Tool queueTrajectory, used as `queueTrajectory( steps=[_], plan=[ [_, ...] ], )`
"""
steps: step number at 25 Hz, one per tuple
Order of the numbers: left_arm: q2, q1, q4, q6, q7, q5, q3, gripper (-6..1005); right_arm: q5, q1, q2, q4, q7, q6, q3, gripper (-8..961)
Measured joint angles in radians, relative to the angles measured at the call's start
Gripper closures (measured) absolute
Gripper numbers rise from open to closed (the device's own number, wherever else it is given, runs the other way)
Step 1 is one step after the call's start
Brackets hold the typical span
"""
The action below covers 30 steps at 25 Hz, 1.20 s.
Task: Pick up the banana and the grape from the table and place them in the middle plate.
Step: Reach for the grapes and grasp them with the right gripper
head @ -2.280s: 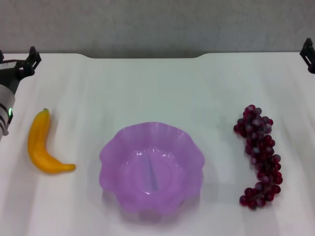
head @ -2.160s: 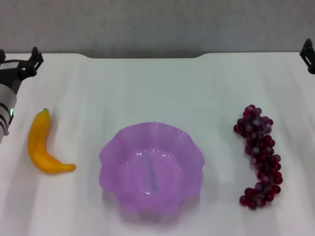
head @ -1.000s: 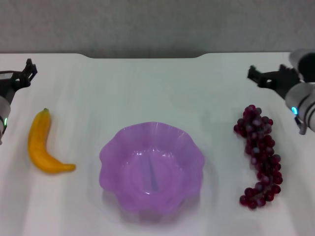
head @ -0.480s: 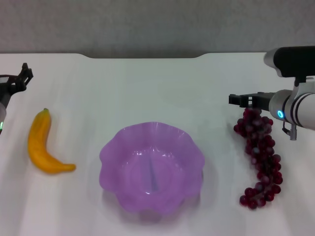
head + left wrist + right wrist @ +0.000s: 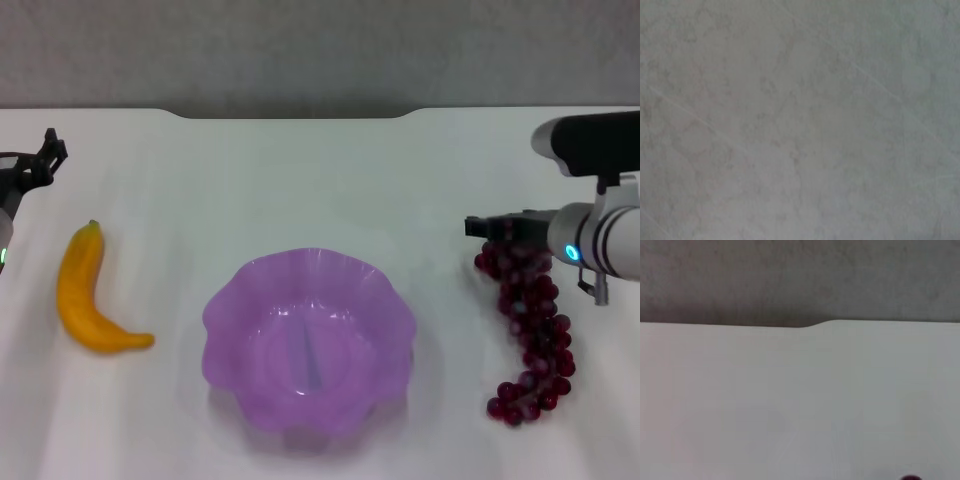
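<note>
The banana (image 5: 84, 296), yellow-orange with a green tip, lies on the white table (image 5: 320, 180) at the left. The grape bunch (image 5: 530, 325), dark red-purple, lies at the right. The purple scalloped middle plate (image 5: 215, 318) stands between them and holds nothing. My right gripper (image 5: 472, 228) points left, level with the top end of the grape bunch and right over it. One dark grape (image 5: 911, 478) shows at the edge of the right wrist view. My left gripper (image 5: 40, 162) is at the far left edge, behind the banana and apart from it.
The table's grey back edge (image 5: 300, 112) runs across the far side, also in the right wrist view (image 5: 740, 324). The left wrist view shows only a plain grey surface.
My right arm has come in from the right edge, swung left and lowered to the top of the grape bunch. My left gripper has drifted slightly left. Banana, grapes and plate have not moved.
</note>
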Motion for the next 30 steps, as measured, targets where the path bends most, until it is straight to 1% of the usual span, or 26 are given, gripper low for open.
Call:
queueTrajectory(
  steps=[5,8,16,24,30],
  plan=[
    [0.000,0.000,-0.001,0.000,0.000,0.000,0.001,106,-0.111,-0.104,0.003,-0.171,0.000,0.093,0.082,73],
    [0.001,0.001,-0.002,0.000,0.000,0.000,0.000,106,-0.160,-0.154,0.005,-0.250,0.000,0.141,0.119,73],
    [0.000,-0.006,-0.008,0.000,0.000,0.000,0.004,106,-0.184,-0.148,0.007,-0.215,-0.001,0.167,0.115,74],
    [-0.002,-0.014,-0.008,0.000,0.000,0.000,0.005,106,-0.178,-0.126,0.016,-0.196,-0.020,0.179,0.037,74],
    [-0.004,-0.015,-0.008,0.000,0.000,0.000,0.005,106,-0.175,-0.130,0.020,-0.180,-0.017,0.181,0.010,75]
  ],
)
